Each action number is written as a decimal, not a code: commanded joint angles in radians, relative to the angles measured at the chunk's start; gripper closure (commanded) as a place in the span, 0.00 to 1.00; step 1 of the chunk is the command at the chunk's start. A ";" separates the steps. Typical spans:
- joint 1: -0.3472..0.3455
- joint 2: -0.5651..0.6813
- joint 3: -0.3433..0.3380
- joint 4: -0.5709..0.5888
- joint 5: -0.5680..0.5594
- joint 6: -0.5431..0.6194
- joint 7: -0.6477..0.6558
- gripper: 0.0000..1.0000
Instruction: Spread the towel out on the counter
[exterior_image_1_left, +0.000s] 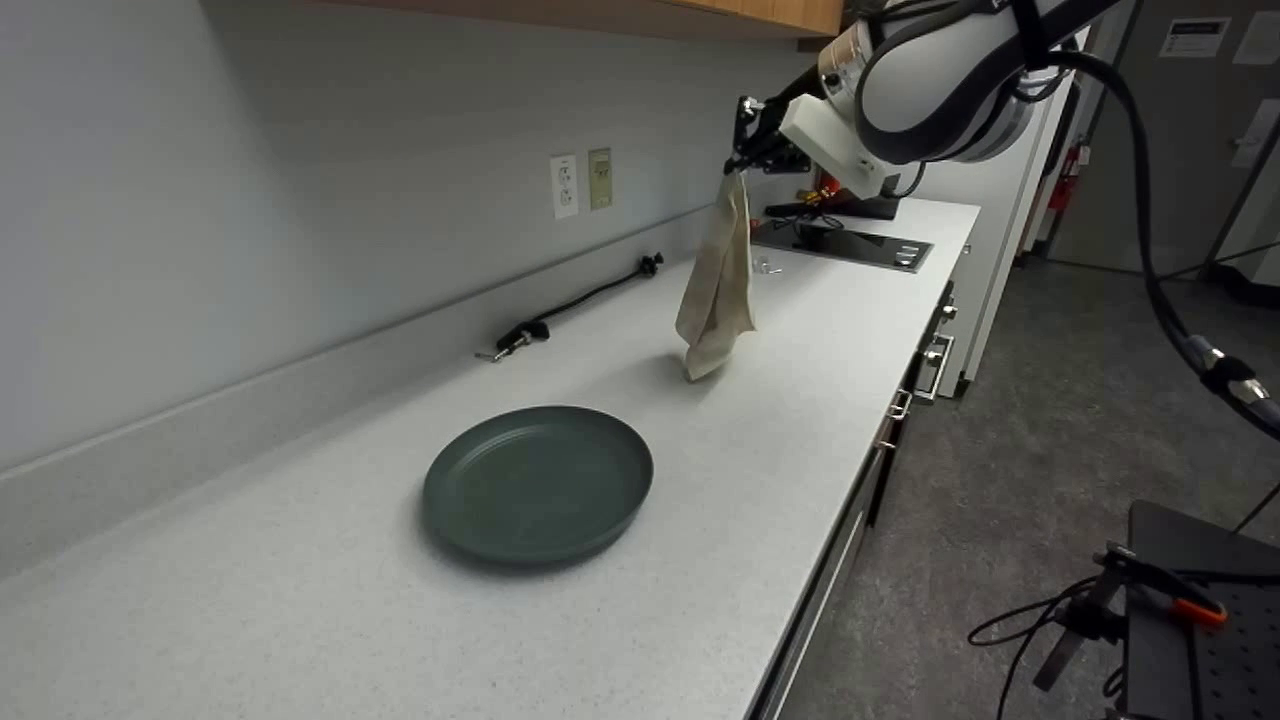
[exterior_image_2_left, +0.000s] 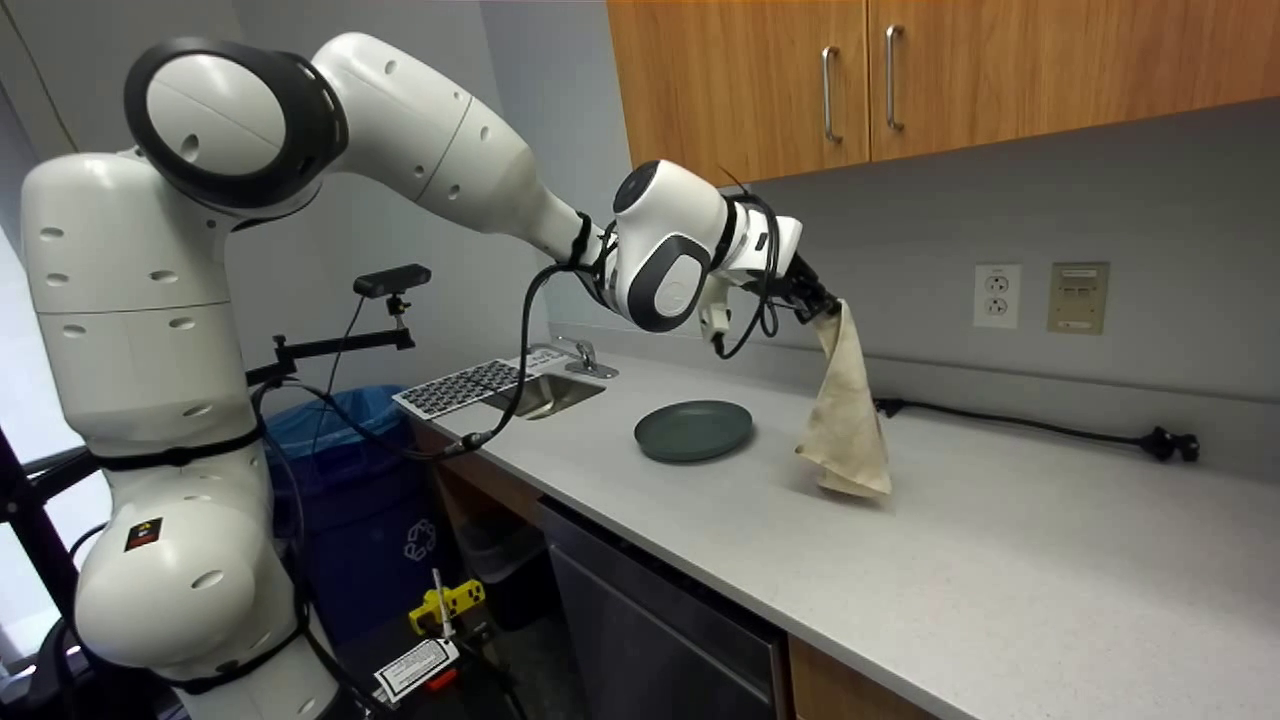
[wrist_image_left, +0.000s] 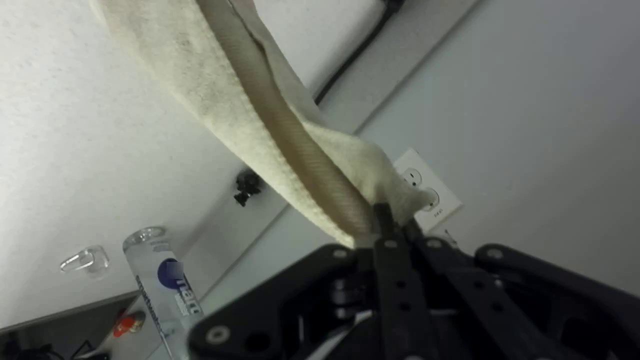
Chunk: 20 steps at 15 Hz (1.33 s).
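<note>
"What are you holding, and what worries you?"

"In an exterior view, my black two-fingered gripper (exterior_image_1_left: 736, 165) pinches the thin cream cloth towel (exterior_image_1_left: 715, 290) at its top, and the rest hangs down in folds. It has one grip point, so I expect a crumpled heap if I come straight down."

"Is there room to lay it?"

"In an exterior view, the lower hem hangs just over the pale, speckled smooth counter (exterior_image_2_left: 1050, 570), or touches it; I can't tell which. The round, dark green plate (exterior_image_2_left: 693, 432) lies near. If I drag that way, the towel may drape over the rim and not lie flat."

"And up close?"

"In the wrist view, two flaps half enclose a deep, shadowed crease. Laid like this, the towel would probably end up doubled. A clear bottle with a round blue mark (wrist_image_left: 162, 295) is in sight too; a wide sweep that way could tip it."
</note>
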 joint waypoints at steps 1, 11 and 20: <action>0.073 0.037 -0.067 0.022 0.017 0.156 0.019 1.00; 0.268 0.072 -0.159 -0.191 0.133 0.110 -0.153 1.00; 0.586 0.135 -0.443 -0.258 0.090 -0.090 -0.171 1.00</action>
